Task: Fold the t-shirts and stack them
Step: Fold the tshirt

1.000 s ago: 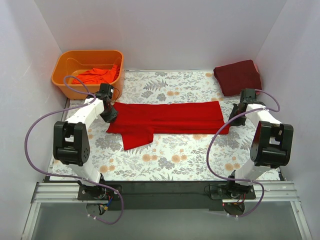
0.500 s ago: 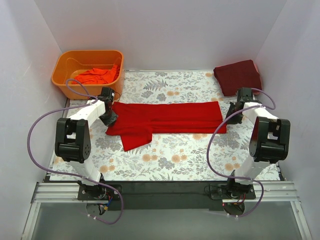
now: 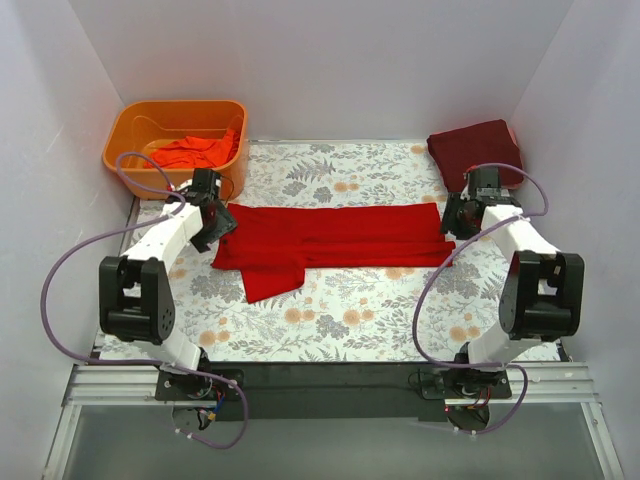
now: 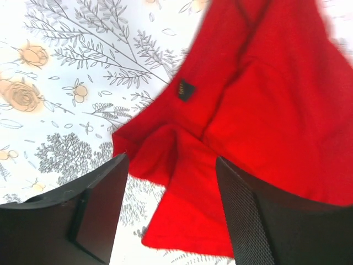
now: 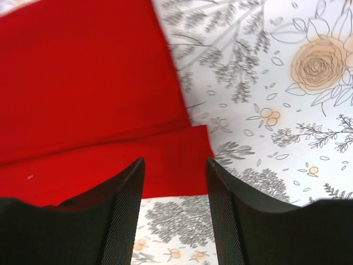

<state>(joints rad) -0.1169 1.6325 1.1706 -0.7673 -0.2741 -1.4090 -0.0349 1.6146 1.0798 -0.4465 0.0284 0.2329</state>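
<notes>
A bright red t-shirt (image 3: 330, 237) lies folded into a long band across the middle of the floral table, one sleeve (image 3: 272, 278) sticking out toward the front left. My left gripper (image 3: 215, 222) hovers open over its left end. In the left wrist view the red cloth (image 4: 265, 99) with a small black label (image 4: 186, 91) lies flat under the spread left gripper (image 4: 170, 165), not pinched. My right gripper (image 3: 452, 215) is open over the right end. The right wrist view shows the shirt's corner (image 5: 83, 83) below the right gripper (image 5: 175, 165). A folded maroon t-shirt (image 3: 476, 152) sits at the back right.
An orange plastic tub (image 3: 120, 140) at the back left holds crumpled orange-red t-shirts (image 3: 190, 150). White walls close in the table on three sides. Floral tablecloth (image 3: 350, 320) shows in front of the red shirt. Purple cables loop beside both arms.
Both grippers have opened and let go of the red shirt's ends. The right gripper has shifted a little left and toward the back; the shirt now rests flat.
</notes>
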